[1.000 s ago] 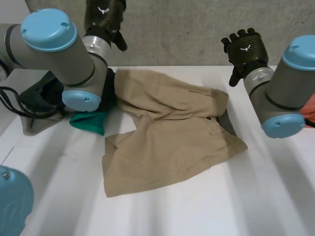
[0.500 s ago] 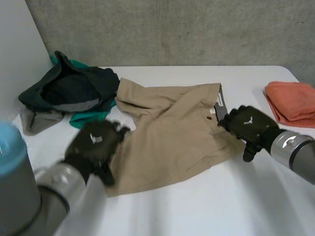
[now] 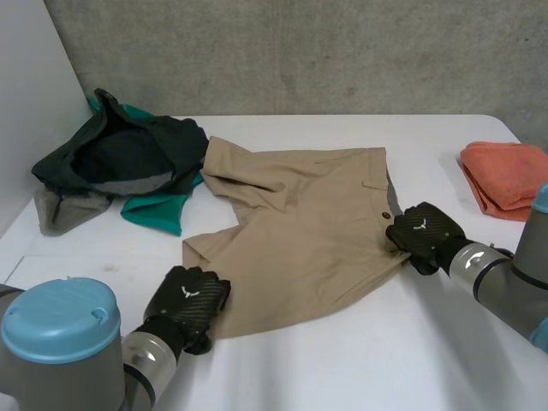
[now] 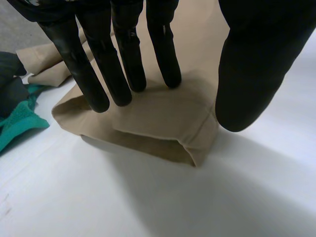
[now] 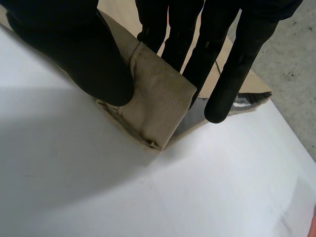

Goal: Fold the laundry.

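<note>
Khaki shorts (image 3: 300,231) lie spread flat in the middle of the white table (image 3: 411,351). My left hand (image 3: 187,304) rests on the near left leg corner. In the left wrist view its straight fingers (image 4: 123,64) press on the folded hem corner (image 4: 163,118), and the thumb stands at the hem's edge. My right hand (image 3: 421,235) is at the right waistband corner. In the right wrist view the thumb (image 5: 74,49) and fingers pinch the khaki corner (image 5: 158,98), which bunches up between them.
A heap of dark clothes (image 3: 128,154) with green cloth (image 3: 158,210) and grey cloth (image 3: 64,210) sits at the back left. A folded orange towel (image 3: 505,175) lies at the right edge. A concrete wall (image 3: 300,51) stands behind the table.
Both arms came down from raised poses to the table. The left hand landed on the near leg corner; the right hand reached the waistband corner and closed on it.
</note>
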Controlling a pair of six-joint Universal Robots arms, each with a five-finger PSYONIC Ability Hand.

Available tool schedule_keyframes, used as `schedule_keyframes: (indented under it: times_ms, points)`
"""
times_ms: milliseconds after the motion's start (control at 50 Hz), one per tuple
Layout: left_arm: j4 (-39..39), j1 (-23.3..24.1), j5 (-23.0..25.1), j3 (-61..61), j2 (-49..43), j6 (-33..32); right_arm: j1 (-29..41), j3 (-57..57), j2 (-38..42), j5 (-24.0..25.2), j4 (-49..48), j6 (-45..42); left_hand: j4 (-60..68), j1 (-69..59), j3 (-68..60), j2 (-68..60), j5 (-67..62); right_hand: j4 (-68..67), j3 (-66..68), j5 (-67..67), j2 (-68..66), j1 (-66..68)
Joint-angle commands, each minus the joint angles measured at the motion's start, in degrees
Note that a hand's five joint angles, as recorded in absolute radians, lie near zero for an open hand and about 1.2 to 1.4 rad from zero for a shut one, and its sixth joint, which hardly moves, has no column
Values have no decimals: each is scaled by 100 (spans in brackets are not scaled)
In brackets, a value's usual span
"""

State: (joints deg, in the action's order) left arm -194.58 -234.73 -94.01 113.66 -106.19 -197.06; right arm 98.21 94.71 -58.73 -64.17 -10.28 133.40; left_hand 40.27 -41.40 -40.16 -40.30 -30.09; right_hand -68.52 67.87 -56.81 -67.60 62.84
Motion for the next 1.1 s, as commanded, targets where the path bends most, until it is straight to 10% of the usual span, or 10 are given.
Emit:
schedule_keyframes:
  times_ms: [20, 80, 420, 480, 920, 1100]
  points:
    - [-440, 7, -4, -20, -130, -61, -30, 407, -358, -52, 61, 11, 1904, -1791, -1915, -1901, -1922, -1148, 1213, -1319, -1240, 1716]
    - [-625, 7, -21, -28, -130, -70, -47, 513, -464, -70, 69, 19, 3919, -3805, -3930, -3916, -3937, -1148, 1213, -1319, -1240, 1716]
    - [-107, 191, 5, 200, 617, -351, -197, 777, -1888, -351, 1818, 37, 3973, -3860, -3984, -3970, -3991, -1148, 1213, -1319, -1240, 1716]
    - [-28, 200, 23, 209, 661, -351, -188, 777, -1906, -360, 1819, 46, 265, -152, -276, -262, -284, -1148, 1213, -1319, -1240, 1716]
    - [43, 130, 243, 51, -59, -395, -293, 777, -1756, -386, 1371, 221, -466, 579, 455, 468, 447, -1148, 1213, -1319, -1240, 1716]
    - [-141, 121, 181, -125, -306, -395, -311, 689, -1634, -395, 1221, 714, 2252, -2139, -2263, -2249, -2270, -1148, 1213, -1319, -1240, 1716]
